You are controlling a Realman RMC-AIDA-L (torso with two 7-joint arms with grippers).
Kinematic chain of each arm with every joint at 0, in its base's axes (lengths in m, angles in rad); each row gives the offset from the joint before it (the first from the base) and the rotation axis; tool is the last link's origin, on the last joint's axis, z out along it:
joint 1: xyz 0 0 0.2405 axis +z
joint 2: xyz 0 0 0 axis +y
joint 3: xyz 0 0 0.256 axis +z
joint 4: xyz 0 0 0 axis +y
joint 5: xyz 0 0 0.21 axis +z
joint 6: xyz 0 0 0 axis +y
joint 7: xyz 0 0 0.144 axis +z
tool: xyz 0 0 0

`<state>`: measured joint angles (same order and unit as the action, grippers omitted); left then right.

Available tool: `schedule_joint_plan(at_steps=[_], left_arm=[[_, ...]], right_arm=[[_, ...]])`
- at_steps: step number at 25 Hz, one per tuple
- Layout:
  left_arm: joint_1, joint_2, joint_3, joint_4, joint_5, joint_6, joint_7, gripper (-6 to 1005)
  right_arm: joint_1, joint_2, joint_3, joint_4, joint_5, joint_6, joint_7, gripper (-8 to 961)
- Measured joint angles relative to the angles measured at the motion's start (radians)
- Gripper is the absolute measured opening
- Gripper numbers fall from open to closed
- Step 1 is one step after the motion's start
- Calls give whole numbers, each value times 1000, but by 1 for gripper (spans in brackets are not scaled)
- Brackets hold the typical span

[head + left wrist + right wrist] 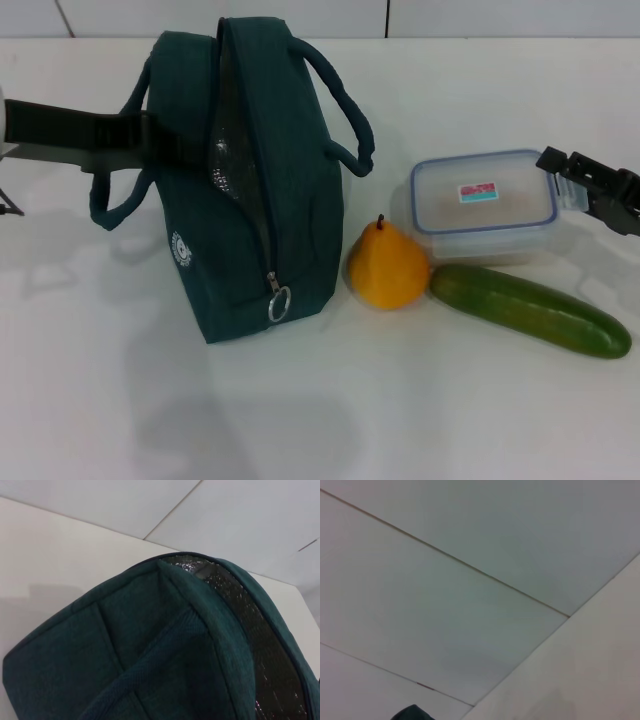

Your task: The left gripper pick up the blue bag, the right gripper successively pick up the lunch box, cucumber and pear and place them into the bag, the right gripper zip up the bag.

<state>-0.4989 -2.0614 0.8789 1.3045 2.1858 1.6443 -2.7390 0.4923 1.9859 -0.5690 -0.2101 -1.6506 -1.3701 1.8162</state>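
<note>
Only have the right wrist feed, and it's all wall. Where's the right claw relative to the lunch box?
Observer: Head view puts the right claw at the right end of the lunch box, level with the lid. The box sits on the table.
Operator: Bag ready?
Observer: The blue bag stands with its zipper open and the foil lining showing. The left claw is at its left side, by the handle.
Operator: Other items?
Observer: The pear and cucumber lie on the table in front of the box, with the pear next to the bag.
</note>
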Motion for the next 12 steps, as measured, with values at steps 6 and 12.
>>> schedule_joint_plan(at_steps=[6, 12], left_arm=[[-1, 0, 0, 0, 0, 0, 0, 41], [-6, -2, 2, -1, 0, -1, 2, 41]], right_arm=[[8, 3, 0, 0, -3, -23, 48, 691], [13, 5, -7, 0, -6, -32, 112, 627]])
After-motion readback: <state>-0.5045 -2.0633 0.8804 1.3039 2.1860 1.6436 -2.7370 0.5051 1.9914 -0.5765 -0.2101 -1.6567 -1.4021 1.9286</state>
